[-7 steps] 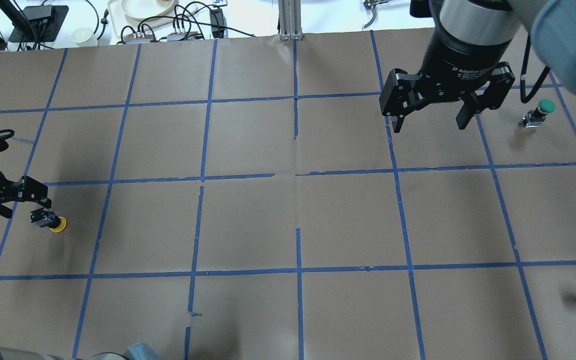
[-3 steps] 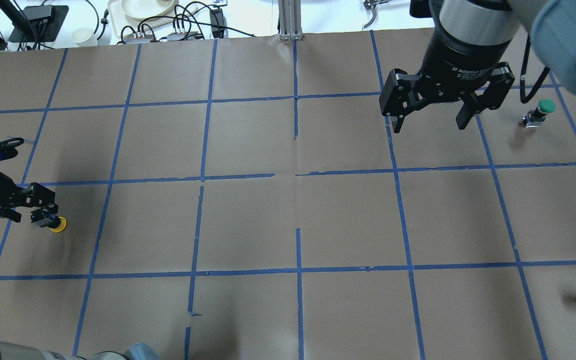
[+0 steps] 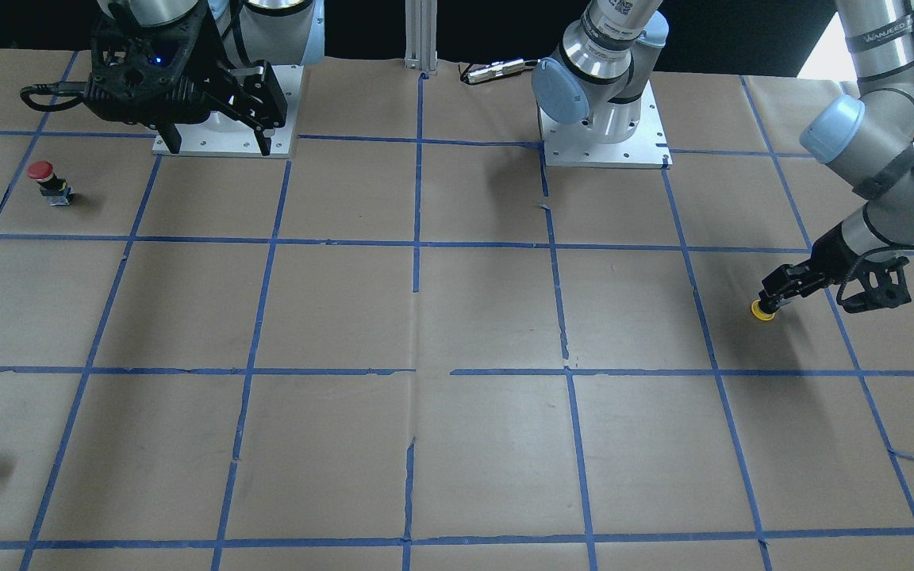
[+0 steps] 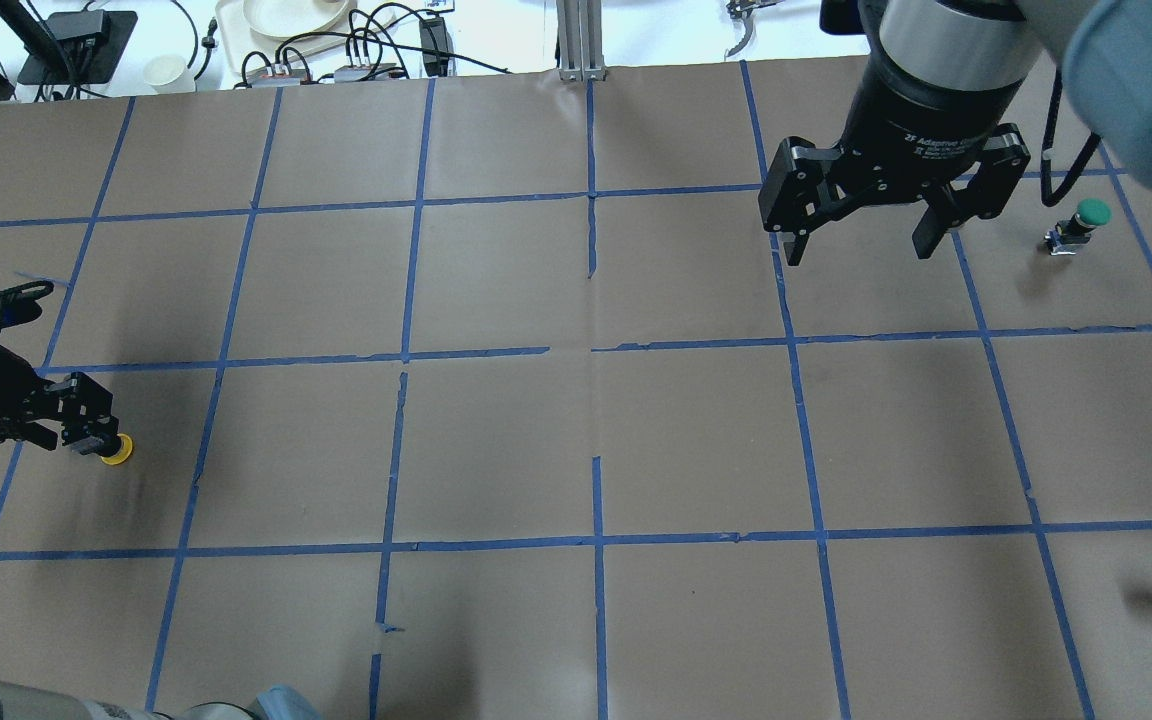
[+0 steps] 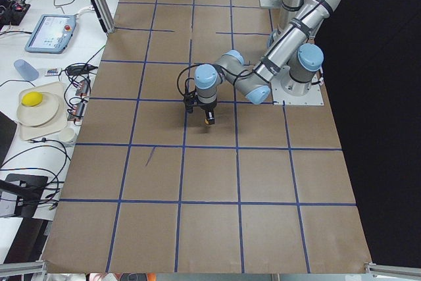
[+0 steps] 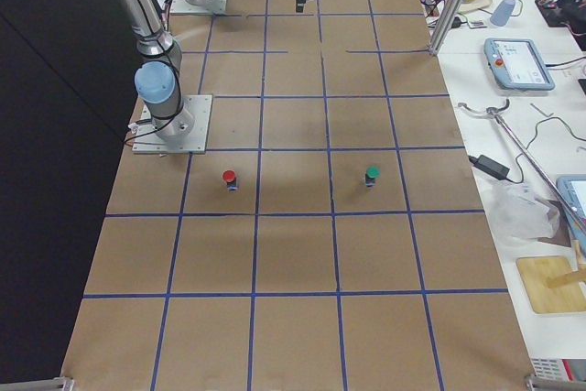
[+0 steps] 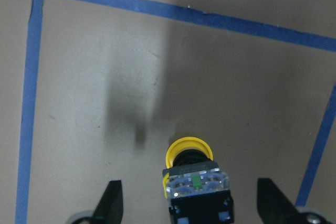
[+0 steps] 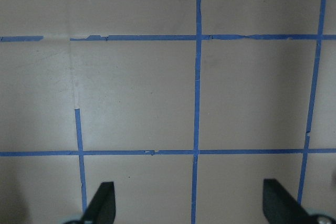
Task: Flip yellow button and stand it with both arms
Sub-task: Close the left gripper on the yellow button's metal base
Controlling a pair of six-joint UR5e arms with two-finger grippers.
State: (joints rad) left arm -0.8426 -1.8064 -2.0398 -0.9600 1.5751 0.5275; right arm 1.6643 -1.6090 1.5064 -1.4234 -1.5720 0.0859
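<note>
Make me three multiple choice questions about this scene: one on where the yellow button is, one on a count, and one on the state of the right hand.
1. Where is the yellow button? A on a shelf; B between the left hand's fingers; C inside a box.
2. How many capped buttons are on the table? A one; B three; C five.
3. The right hand is: A open and empty; B shut on a button; C shut on nothing.
Answers: B, the left wrist view shows it between the spread fingers; B, yellow button, red button, green button; A, its fingers stand wide apart, holding nothing.
</note>
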